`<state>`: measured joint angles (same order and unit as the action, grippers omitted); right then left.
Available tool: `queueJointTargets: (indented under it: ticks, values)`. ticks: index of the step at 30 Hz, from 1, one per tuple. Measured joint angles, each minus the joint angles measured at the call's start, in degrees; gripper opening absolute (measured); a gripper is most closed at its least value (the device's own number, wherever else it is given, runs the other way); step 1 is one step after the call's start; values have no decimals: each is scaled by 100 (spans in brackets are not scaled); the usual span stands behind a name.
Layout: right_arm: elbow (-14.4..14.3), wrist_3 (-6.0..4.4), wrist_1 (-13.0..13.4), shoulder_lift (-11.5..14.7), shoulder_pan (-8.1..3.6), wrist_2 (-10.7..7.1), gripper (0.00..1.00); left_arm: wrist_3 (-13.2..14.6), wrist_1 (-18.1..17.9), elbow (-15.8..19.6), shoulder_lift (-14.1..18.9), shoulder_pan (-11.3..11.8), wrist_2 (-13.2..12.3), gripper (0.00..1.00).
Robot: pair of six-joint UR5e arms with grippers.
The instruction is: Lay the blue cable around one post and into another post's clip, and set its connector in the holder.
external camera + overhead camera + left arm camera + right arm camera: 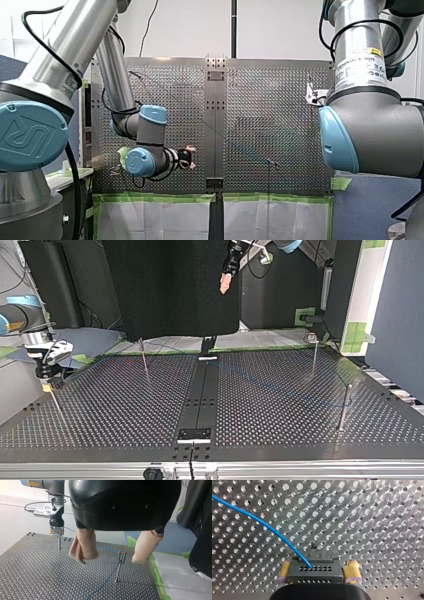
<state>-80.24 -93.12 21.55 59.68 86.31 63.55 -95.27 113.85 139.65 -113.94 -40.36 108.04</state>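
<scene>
- My right tool [318, 570] has its yellow pads [352, 571] closed on the two ends of the grey connector [314, 575].
- The blue cable [269, 528] leaves the top face of the connector and curves away over the perforated counter [374, 525].
- In the top view, my right tool [48, 377] is low over the counter's left edge, with a thin upright post [56, 404] directly under it.
- The blue cable [280, 387] crosses the counter [125, 410] from that side towards the tall post [344, 407] at the right.
- My left tool [108, 560] is spread wide and holds nothing; its beige pads [83, 546] hang clear above the counter.
- Ahead of my left tool stands a clip post [119, 566]. The blue cable [105, 585] meets its top and runs on along the counter.
- In the top view, my left tool [226, 282] is raised well above the counter's far edge.
</scene>
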Motion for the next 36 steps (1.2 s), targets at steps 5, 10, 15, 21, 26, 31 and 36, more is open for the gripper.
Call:
queueJointTargets:
  ticks: [5,10,15,21,26,31,36]
  values:
    - [3,-5,-4,2,1,2,89,1,8,0,0,-1,-5,100]
    - [-2,-6,-1,-2,7,16,89,3,25,0,0,-3,-7,100]
    - [-1,-6,-8,-2,17,18,89,8,48,3,0,-7,-1,100]
    - [-5,-5,-5,-6,29,17,89,7,56,6,0,-23,2,100]
    - [-11,-6,-2,-9,30,18,89,7,60,7,0,-26,2,100]
    - [-25,-5,-5,-14,32,17,89,8,67,14,0,-33,2,100]
    - [-31,0,-12,-19,32,18,89,9,72,36,0,-34,9,100]
